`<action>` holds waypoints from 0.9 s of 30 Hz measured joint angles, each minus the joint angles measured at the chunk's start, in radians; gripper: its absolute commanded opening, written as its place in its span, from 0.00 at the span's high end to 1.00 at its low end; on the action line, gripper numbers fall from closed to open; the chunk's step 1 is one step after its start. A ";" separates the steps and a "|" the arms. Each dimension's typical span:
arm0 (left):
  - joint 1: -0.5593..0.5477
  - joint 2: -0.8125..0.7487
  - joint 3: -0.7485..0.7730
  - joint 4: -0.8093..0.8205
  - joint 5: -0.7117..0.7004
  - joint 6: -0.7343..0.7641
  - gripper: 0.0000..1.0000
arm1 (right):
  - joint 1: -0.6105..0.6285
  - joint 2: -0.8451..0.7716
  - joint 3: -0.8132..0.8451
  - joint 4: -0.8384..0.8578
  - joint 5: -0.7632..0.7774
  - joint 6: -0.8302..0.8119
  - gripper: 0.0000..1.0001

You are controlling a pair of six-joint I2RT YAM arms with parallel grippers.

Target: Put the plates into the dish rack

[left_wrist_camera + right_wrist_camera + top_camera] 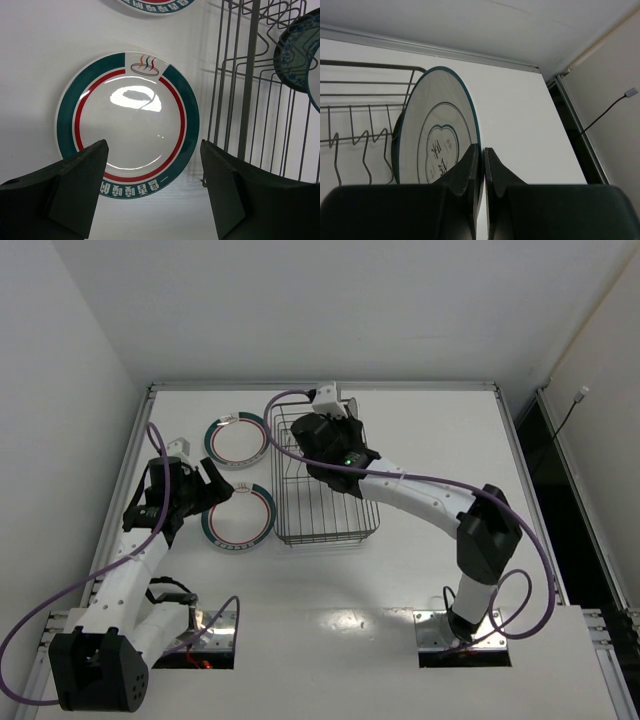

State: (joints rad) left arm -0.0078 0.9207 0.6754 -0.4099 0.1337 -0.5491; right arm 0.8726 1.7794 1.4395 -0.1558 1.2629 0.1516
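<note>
White table (pixel 430 570), white walls. Grey wire dish rack (pixel 325 510) sits mid-table, toward the far side. Two teal-and-red banded plates lie flat left of it: near plate (pixel 130 117), far plate (pixel 238 442). Over near plate hovers left gripper (pixel 154 150), jaws wide apart, empty. At rack's far end, right gripper (pixel 481 150) is clamped on the rim of teal-edged plate (pixel 435 130), which stands upright on edge.

White table (pixel 430 570), seen from above. Carries a far plate (pixel 238 441) and a near plate (pixel 238 517), both teal-and-red banded, lying flat left of centre. Bears a grey wire dish rack (pixel 325 539) just beside them on the right.
</note>
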 measured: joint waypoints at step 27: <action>0.000 0.003 0.000 -0.010 -0.022 -0.001 0.21 | -0.089 0.188 0.257 -0.294 -0.309 0.125 0.68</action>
State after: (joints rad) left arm -0.0078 0.9237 0.6754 -0.4198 0.1120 -0.5503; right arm 0.7834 1.9675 1.6970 -0.4500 0.9539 0.2764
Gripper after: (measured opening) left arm 0.748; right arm 0.284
